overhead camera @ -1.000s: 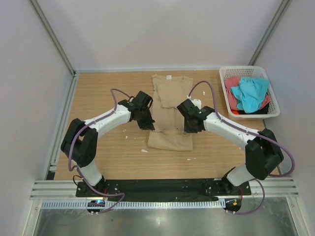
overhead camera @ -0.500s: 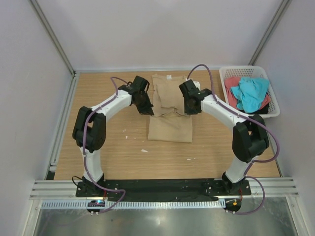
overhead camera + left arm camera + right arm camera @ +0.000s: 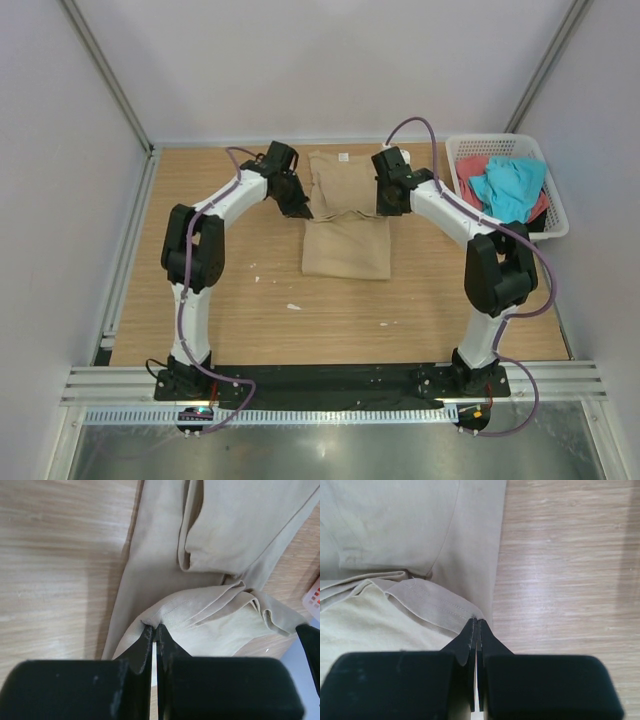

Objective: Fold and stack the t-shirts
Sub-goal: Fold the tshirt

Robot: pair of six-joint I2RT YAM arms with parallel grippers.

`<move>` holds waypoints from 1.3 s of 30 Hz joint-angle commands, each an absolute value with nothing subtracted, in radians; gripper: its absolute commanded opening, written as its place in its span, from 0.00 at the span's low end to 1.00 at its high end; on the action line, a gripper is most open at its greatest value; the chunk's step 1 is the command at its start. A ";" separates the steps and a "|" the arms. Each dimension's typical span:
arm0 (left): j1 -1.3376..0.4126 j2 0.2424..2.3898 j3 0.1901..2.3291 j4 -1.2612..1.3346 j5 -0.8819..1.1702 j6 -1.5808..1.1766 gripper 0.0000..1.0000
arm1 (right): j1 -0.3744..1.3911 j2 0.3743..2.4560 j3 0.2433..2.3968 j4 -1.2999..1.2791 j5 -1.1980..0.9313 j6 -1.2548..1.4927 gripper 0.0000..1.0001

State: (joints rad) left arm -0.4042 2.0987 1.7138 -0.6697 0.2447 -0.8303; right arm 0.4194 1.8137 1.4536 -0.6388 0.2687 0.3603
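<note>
Tan-beige and partly folded, the soft cloth t-shirt (image 3: 345, 250) is lying at the upper centre of the top view on the pale wooden table (image 3: 220, 300). Its raised fold is being pinched at either side by the black left gripper (image 3: 154, 627) and the black right gripper (image 3: 477, 622), both pairs of jaws being pressed narrowly together on the fabric. A crumpled turquoise t-shirt (image 3: 510, 188) is being held in the white plastic lattice basket (image 3: 500, 140) at the upper right.

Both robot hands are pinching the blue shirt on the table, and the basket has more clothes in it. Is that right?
No. The left gripper and right gripper are pinching the tan shirt, not a blue one. Both wrist views show the fingers shut on tan cloth. The blue shirt lies in the basket with a red shirt.
</note>
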 commanded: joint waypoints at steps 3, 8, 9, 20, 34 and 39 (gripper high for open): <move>-0.384 2.163 1.812 -0.618 0.296 -0.799 0.00 | 0.391 1.845 1.515 -0.542 0.255 0.333 0.01; -0.379 2.212 1.864 -0.595 0.339 -0.796 0.00 | 0.376 1.890 1.528 -0.522 0.267 0.316 0.01; -0.377 2.215 1.865 -0.589 0.334 -0.798 0.00 | 0.374 1.897 1.526 -0.514 0.270 0.314 0.01; -0.353 2.249 1.904 -0.607 0.310 -0.792 0.27 | 0.374 1.962 1.626 -0.547 0.316 0.325 0.25; -0.403 2.074 1.691 -0.538 0.256 -0.752 0.18 | 0.374 1.885 1.526 -0.569 0.241 0.397 0.17; -0.408 2.089 1.663 -0.528 0.245 -0.753 0.15 | 0.374 1.905 1.494 -0.512 0.210 0.403 0.17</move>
